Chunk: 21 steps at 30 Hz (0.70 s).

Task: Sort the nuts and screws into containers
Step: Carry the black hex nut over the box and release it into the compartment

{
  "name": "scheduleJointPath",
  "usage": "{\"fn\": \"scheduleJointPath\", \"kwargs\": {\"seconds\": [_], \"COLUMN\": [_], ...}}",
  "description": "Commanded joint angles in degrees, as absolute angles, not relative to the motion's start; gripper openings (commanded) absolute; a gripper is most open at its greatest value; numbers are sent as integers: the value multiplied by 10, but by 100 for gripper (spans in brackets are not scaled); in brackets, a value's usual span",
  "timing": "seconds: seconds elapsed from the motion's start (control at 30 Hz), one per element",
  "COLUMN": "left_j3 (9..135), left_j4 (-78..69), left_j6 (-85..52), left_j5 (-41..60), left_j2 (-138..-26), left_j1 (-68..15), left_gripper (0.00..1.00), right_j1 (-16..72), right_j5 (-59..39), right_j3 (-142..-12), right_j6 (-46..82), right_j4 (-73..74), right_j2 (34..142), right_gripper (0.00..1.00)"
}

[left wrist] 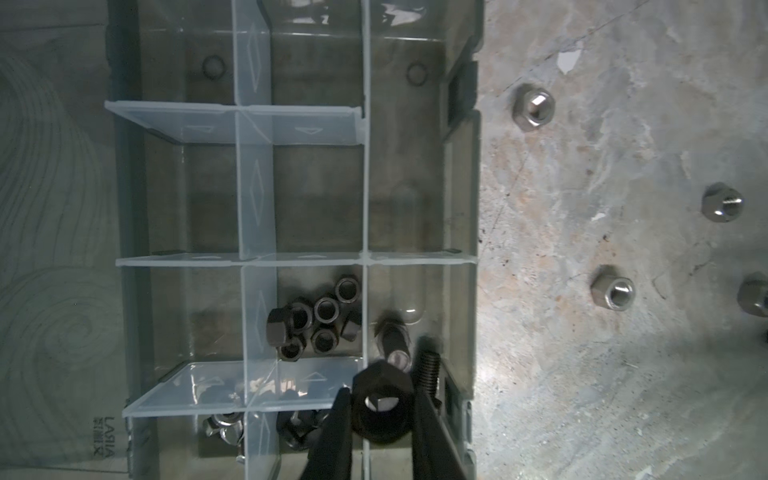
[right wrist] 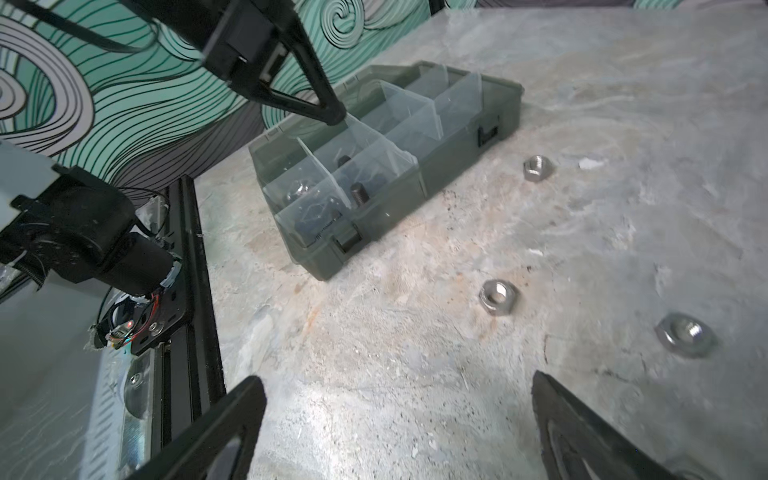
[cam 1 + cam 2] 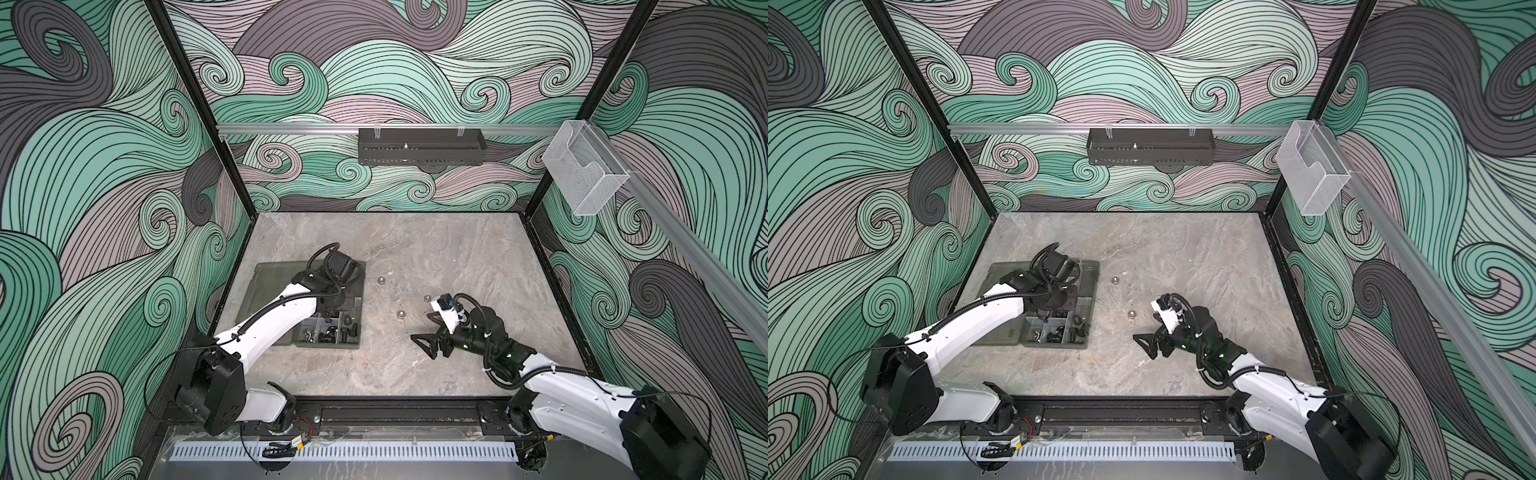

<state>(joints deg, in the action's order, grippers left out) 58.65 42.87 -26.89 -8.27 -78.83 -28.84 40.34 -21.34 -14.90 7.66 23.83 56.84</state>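
Jaws of the left gripper (image 1: pixel 380 399) clamp a black nut (image 1: pixel 382 380) over the partly filled containers (image 1: pixel 461 199) near the bench's left edge; those of the right gripper (image 2: pixel 397 378) gape empty; several silver nuts (image 2: pixel 496 297) lie unsorted mid-bench

Left gripper (image 1: pixel 380 392) narrowly clamped; right gripper (image 2: pixel 397 377) spread wide, angled downward.
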Motion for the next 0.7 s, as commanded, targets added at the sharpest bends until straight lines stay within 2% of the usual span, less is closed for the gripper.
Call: {"fn": "scheduleJointPath", "kwargs": {"seconds": [0.0,0.2,0.4,0.67], "left_j3": [590,613,583,573], "left_j4": [440,466,460,428], "left_j6": [-260,-275,-277,-269], "left_j5": [-65,-95,-107,-106], "left_j2": [-811,-869,-863,-889], "left_j1": [-265,-248,-244,-239], "left_gripper": [20,20,20,20], "right_j1": [411,413,416,417], "right_j5": [-198,-201,-228,-217], "right_j3": [-133,-136,-142,-145], "right_j6": [29,23,27,24], "right_j4": [300,303,312,297], "right_j2": [561,574,591,595], "right_gripper": [99,99,99,100]}}
